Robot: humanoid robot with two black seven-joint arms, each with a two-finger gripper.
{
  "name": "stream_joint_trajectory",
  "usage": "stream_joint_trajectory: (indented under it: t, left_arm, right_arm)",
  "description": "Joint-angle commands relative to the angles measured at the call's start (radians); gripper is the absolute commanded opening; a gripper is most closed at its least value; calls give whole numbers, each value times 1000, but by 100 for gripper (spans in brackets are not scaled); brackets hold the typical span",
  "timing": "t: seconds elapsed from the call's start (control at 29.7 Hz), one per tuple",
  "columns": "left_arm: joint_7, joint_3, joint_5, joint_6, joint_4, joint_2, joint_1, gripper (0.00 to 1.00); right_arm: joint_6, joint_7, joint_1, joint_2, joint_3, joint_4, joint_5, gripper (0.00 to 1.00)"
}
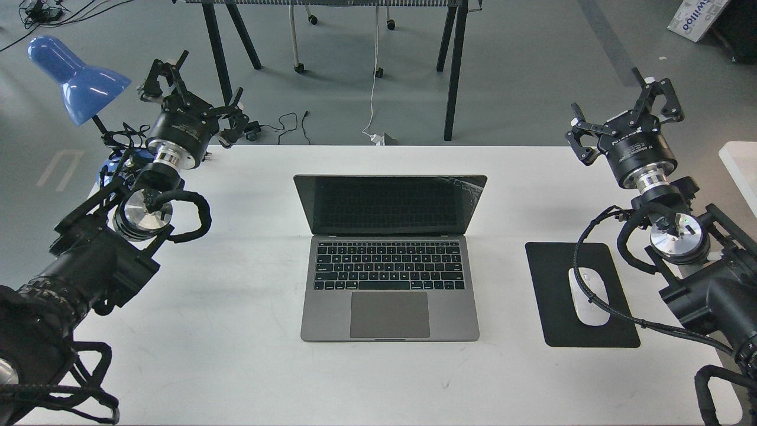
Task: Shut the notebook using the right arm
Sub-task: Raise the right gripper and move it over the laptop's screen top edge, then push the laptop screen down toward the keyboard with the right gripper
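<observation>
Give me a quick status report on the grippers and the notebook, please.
Both grippers open, empty: left gripper, right gripper. Notebook open, screen dark, mid-table. Nothing on it; mouse on pad to its right.

Grey laptop [389, 278], lid raised, dark screen upright, shown flat mid-table, well left of and nearer than the spread right pincer [627, 106].

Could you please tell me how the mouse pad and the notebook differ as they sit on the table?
The mouse pad is flat and black; the notebook is space-grey and open, its dark screen raised. The pad carries a white mouse; nothing rests on the notebook. The pad is nearer the right gripper. Both sit squarely on the white table.
</observation>
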Motion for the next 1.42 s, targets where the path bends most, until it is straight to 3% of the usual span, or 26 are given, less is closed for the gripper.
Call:
stream_joint_trajectory:
  t: [0.0,0.34,0.84,1.04,1.38]
  left_arm:
    - [-1,3,0,0,0,0,-1,100]
    - [-1,0,0,0,0,0,0,100]
    - [-1,-1,0,0,0,0,0,100]
    - [-1,-1,0,0,0,0,0,100]
    - [-1,-3,0,0,0,0,0,100]
  right_arm:
    - [0,1,0,-1,-6,-1,-4,100]
    - [-10,1,72,5,-165,-27,-15,100]
    - [-7,-8,212,185,-366,-142,-15,100]
    - [4,-14,202,185,-441,-114,-14,100]
    - [5,-11,90,85,-522,96,-30,100]
